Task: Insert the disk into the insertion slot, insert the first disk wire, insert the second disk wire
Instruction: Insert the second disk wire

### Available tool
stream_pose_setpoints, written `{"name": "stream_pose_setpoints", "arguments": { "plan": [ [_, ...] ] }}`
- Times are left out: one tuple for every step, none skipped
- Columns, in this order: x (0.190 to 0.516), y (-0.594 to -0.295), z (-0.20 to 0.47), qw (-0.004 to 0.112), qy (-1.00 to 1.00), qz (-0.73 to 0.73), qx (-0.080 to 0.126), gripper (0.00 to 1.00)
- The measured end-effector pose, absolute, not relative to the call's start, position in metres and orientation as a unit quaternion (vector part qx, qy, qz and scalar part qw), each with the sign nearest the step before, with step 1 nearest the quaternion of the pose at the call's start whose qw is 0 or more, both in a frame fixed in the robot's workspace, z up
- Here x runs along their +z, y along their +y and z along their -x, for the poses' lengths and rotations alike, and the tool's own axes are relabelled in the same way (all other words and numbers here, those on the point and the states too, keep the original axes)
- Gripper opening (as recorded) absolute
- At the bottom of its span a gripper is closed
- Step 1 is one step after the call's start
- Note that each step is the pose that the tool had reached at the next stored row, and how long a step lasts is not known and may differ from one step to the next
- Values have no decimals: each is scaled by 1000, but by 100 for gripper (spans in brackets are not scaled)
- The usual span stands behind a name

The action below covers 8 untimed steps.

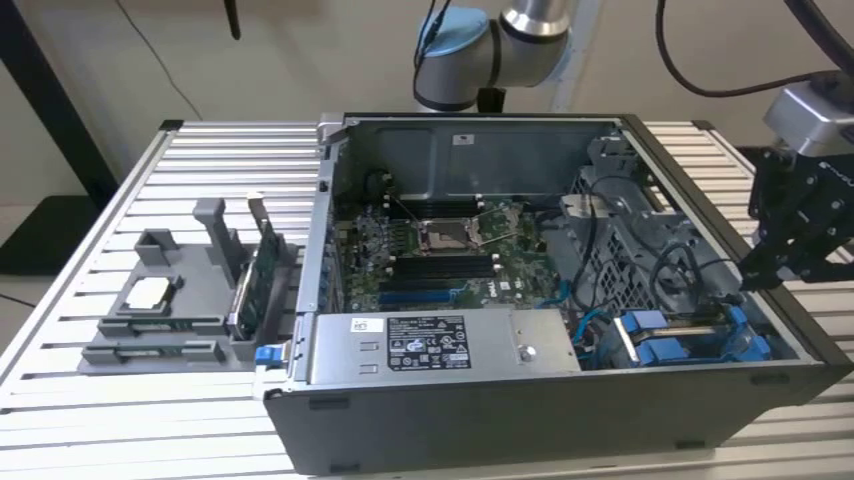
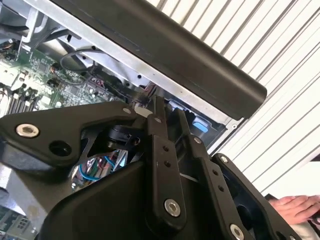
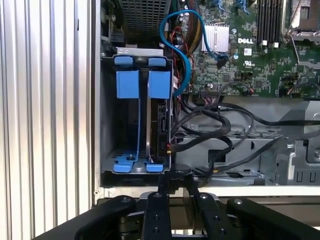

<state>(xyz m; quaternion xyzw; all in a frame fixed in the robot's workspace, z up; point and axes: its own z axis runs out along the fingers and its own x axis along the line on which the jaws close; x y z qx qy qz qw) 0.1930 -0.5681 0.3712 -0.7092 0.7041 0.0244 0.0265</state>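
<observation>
The claw [image 3: 176, 182] hangs with fingers drawn together, gripping a black disk wire, just outside the computer case [image 1: 534, 430] on the bench [image 1: 80, 420]. Beyond it the disk [image 3: 161, 127] stands on edge inside the insertion slot [image 3: 107, 125], long axis running along the slot's depth. The motherboard [image 3: 250, 60] lies farther in.

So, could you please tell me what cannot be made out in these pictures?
- Disk: first wrist view, edge-on in the insertion slot, label turned away; wire connections obscured by black cables.
- Hand: second wrist view, cut off by the picture's corner.
- Slot interior: exterior view, partly blocked by the case wall.
</observation>
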Motion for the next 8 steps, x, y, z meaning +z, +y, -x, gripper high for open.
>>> {"name": "stream_pose_setpoints", "arguments": {
  "plan": [
    [371,-570,-193,26,704,709,24,26],
    [371,-571,-193,26,704,709,24,26],
    [371,-572,-193,26,704,709,24,26],
    [370,-572,-193,27,704,709,25,26],
    [369,-573,-193,27,704,709,25,26],
    [369,-573,-193,27,704,709,25,26],
    [368,-573,-193,27,704,709,25,26],
    [368,-573,-193,28,704,709,26,26]
  ]
}}
